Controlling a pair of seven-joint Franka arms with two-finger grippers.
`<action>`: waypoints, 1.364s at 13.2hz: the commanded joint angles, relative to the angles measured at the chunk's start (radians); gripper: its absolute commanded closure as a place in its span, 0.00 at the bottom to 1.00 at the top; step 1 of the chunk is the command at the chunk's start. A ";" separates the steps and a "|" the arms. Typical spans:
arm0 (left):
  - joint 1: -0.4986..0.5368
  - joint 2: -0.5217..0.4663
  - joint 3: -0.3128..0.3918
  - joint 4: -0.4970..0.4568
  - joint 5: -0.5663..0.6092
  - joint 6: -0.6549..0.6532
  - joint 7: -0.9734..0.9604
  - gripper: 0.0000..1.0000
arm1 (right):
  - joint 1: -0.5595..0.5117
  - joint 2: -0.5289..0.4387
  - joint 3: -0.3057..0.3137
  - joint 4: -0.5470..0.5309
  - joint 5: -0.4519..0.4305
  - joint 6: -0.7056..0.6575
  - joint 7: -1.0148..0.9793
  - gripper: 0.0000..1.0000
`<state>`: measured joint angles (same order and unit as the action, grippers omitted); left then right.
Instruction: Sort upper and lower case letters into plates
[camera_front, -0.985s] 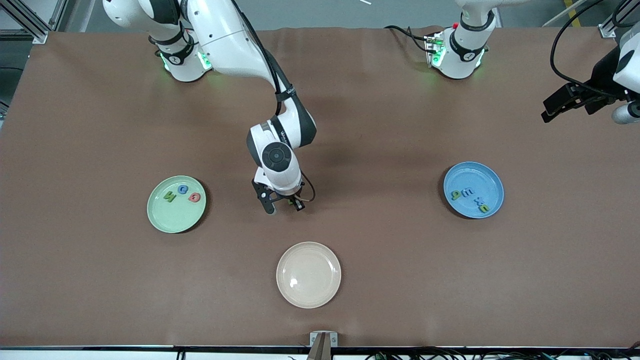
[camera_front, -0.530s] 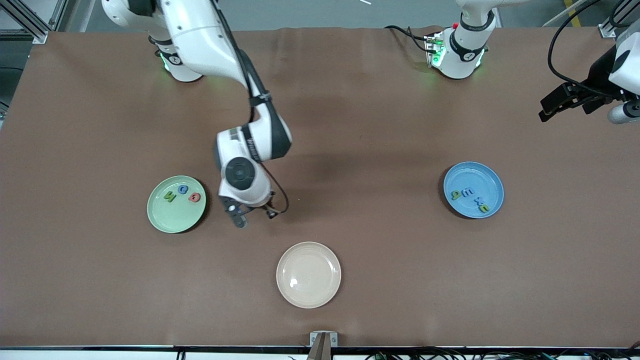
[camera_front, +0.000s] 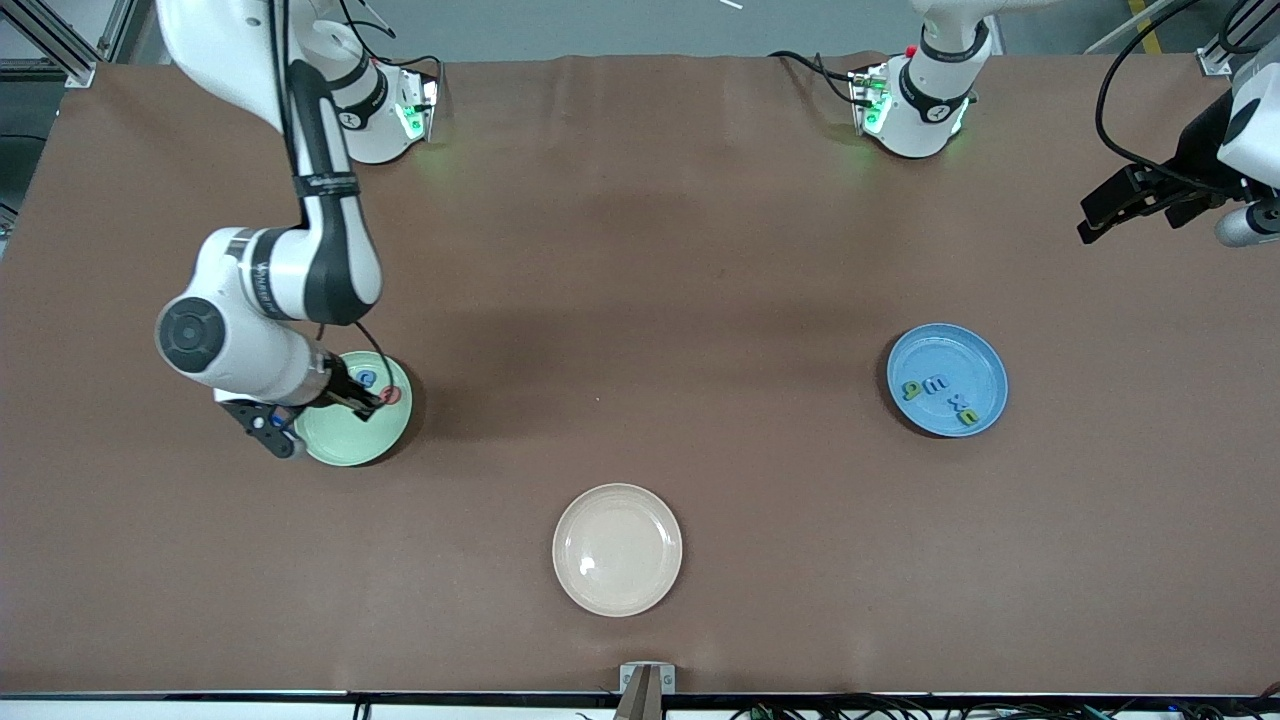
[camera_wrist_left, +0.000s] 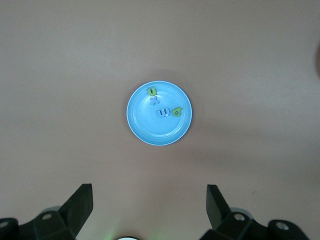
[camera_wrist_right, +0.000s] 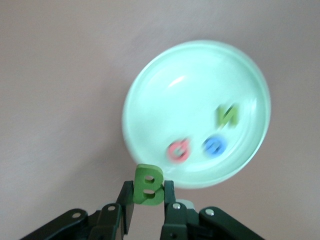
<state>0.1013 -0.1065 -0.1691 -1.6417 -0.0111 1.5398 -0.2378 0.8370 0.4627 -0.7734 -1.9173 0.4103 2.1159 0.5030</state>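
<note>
Green chunky letter B (camera_wrist_right: 148, 184) clamped in right gripper (camera_wrist_right: 147, 202) at pale mint plate (camera_front: 345, 445) rim, frame left; next centre, release; left gripper (camera_wrist_left: 149, 206) waits, jaws apart.

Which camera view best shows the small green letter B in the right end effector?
The right wrist view: the small green letter B stands upright, clamped, readable. In the front view the arm hides it; the left wrist view misses it.
</note>
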 joint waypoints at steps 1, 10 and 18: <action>0.000 -0.001 -0.001 0.014 0.013 -0.006 0.014 0.00 | -0.005 -0.042 -0.014 -0.165 0.014 0.174 -0.127 1.00; 0.001 0.001 -0.001 0.031 0.013 -0.012 0.026 0.00 | -0.047 0.105 0.048 -0.175 0.220 0.328 -0.253 1.00; 0.001 0.005 -0.001 0.037 0.013 -0.013 0.025 0.00 | -0.133 0.152 0.141 -0.118 0.225 0.335 -0.248 0.15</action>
<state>0.1020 -0.1065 -0.1687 -1.6242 -0.0110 1.5397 -0.2277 0.7216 0.6028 -0.6479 -2.0578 0.6082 2.4516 0.2706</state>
